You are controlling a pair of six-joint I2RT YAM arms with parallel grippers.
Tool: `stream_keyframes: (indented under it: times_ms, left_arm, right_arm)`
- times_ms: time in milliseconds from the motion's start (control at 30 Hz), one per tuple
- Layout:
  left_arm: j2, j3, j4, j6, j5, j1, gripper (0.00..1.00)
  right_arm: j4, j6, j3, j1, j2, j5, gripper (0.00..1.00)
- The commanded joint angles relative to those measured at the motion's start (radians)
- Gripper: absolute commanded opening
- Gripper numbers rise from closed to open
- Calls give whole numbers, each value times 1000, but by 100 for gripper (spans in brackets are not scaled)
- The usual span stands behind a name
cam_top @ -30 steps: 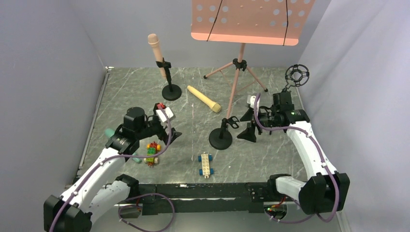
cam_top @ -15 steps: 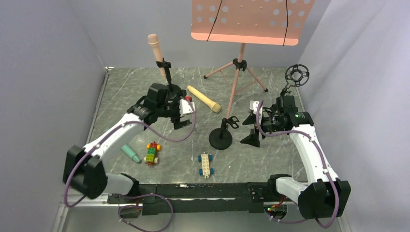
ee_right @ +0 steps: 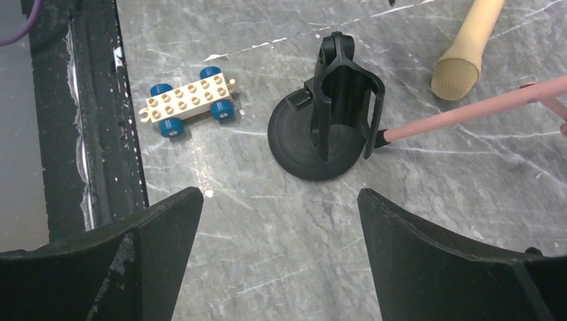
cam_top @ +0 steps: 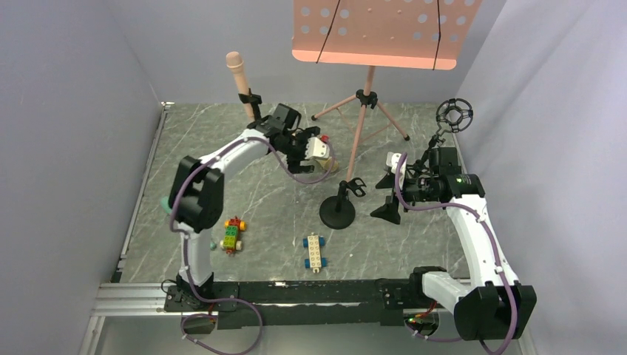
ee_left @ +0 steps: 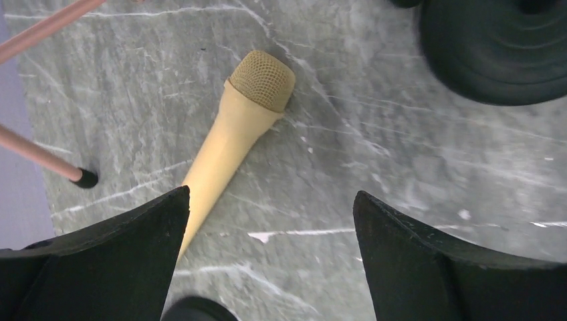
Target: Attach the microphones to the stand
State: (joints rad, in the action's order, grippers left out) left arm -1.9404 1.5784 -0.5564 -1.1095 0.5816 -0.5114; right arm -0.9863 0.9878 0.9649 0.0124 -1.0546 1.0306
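The pale yellow microphone point(ee_left: 234, 130) lies flat on the table, its mesh head point(ee_left: 262, 80) pointing away. My left gripper point(ee_left: 271, 195) hangs open just above its handle end, which runs under the left finger. From above, the left gripper point(cam_top: 304, 157) covers most of that microphone. The pink microphone point(cam_top: 236, 74) stands clipped in the far stand. The teal microphone point(cam_top: 164, 203) lies at the left, mostly behind my left arm. An empty black stand point(ee_right: 344, 87) with a round base point(cam_top: 337, 213) stands mid-table. My right gripper point(ee_right: 279, 194) is open, just right of it point(cam_top: 387, 197).
A pink music stand point(cam_top: 384, 33) on tripod legs point(cam_top: 360, 126) rises at the back. Two toy brick cars point(cam_top: 234, 235) point(cam_top: 315, 251) lie near the front edge. A black ring-shaped mount point(cam_top: 453, 115) stands far right. Grey walls close in both sides.
My left arm has moved a short way back and right to the yellow microphone at the back. The right gripper has shifted slightly nearer and right, staying open.
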Motion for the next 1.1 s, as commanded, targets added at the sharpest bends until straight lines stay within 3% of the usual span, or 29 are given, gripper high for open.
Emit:
stream_keyframes:
  times_ms: [0,167,233,467,600,1067]
  left_arm:
    - [-140,176,-122,-111,-43,-28,96]
    - [-254,299,-146,-148,-100,-30,95]
    - [-275,320,-146,-165,-108,-28,96]
    - [-372,423,-144,-187,-104,-28,93]
    - [-409,447,-128,-232,-98,-28,84]
    - [-458,457,-104,-254,-84,-28,66]
  right_arm:
    - [-9,23,31,-5,-21,37,92]
    - [-89,81,60,-5,-56,85,92]
    - [-112,99,68,-5,-68,94,99]
    - [-154,135,82,-5,-100,102,100]
    - [-152,133,84,-5,-109,100,100]
    - [-156,136,86,-5,-131,99,100]
